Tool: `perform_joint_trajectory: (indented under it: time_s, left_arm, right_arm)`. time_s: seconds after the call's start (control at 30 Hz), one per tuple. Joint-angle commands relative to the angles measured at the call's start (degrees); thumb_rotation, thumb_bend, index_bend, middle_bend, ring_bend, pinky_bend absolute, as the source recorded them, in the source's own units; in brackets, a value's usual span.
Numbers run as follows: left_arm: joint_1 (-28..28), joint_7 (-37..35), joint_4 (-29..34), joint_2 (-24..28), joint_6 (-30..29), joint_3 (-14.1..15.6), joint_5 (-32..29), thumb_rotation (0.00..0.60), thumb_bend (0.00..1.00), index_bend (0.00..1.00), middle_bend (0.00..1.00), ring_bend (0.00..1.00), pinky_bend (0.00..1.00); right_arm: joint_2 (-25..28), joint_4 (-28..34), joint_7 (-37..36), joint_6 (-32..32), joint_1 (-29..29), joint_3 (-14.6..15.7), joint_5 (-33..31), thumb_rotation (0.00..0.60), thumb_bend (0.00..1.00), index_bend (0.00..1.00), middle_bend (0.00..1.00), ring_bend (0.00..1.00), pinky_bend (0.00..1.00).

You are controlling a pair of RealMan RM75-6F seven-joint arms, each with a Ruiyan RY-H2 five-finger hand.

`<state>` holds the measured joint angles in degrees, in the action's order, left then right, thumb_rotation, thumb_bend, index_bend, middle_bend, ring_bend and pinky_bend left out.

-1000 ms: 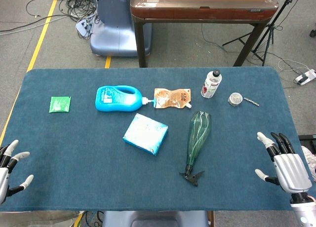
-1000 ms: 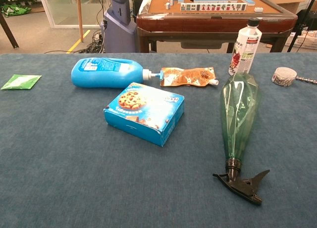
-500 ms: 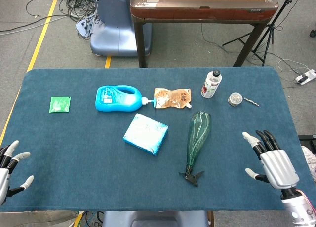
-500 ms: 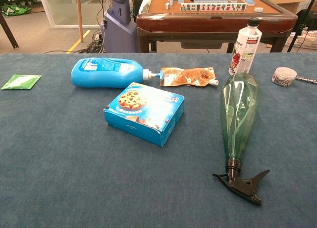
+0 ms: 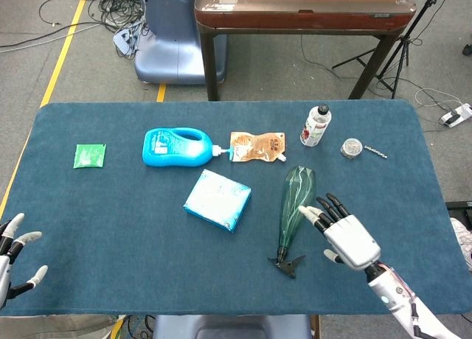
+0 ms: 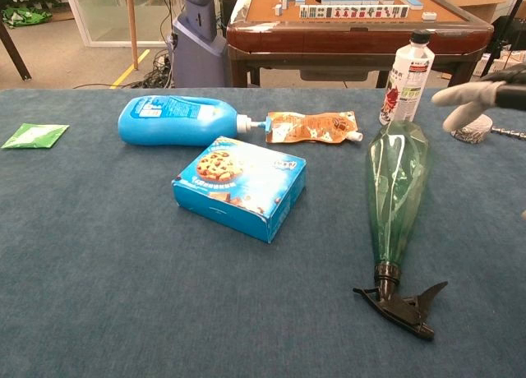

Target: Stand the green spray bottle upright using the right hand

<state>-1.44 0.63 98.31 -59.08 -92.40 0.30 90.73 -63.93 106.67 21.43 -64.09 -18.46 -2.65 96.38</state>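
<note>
The green spray bottle (image 5: 296, 200) (image 6: 396, 181) lies on its side on the blue table, its black trigger nozzle (image 5: 287, 264) (image 6: 405, 303) toward the near edge. My right hand (image 5: 344, 234) hovers just right of the bottle's lower half, fingers spread, holding nothing. In the chest view only some of the right hand (image 6: 479, 94) shows at the right edge, above the table. My left hand (image 5: 13, 252) hovers at the near left corner with fingers apart and nothing in it.
A blue detergent jug (image 5: 178, 147), a brown pouch (image 5: 257, 147) and a cookie box (image 5: 217, 199) lie left of the bottle. A small white bottle (image 5: 316, 125) stands behind it, a tape roll (image 5: 352, 148) to its right. A green packet (image 5: 89, 155) lies far left.
My right hand has swung left from the table's right edge to just beside the green bottle and entered the chest view. The bottle and the left hand have not moved.
</note>
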Motion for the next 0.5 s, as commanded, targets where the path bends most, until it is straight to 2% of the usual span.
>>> perform_joint_trajectory:
  time_s: [0.03, 0.27, 0.5]
  left_arm:
    - [-0.08, -0.03, -0.07, -0.04, -0.03, 0.05, 0.00, 0.600, 0.26, 0.29, 0.05, 0.05, 0.03]
    - [-0.41, -0.35, -0.33, -0.07, -0.20, 0.16, -0.12, 0.600, 0.26, 0.29, 0.05, 0.05, 0.03]
    - [-0.82, -0.78, -0.77, -0.10, -0.38, 0.21, -0.48, 0.600, 0.26, 0.30, 0.05, 0.05, 0.03]
  right_arm:
    - [-4.53, -3.03, 3.53, 4.11, -3.16, -0.67, -1.81, 0.600, 0.01, 0.08, 0.21, 0.04, 0.04]
    - [-11.65, -9.05, 7.72, 6.34, -5.99, -1.00, -3.32, 0.600, 0.00, 0.08, 0.21, 0.04, 0.04]
    - [-15.88, -14.20, 9.45, 8.85, -8.92, -0.89, -4.22, 0.600, 0.00, 0.08, 0.21, 0.04, 0.04]
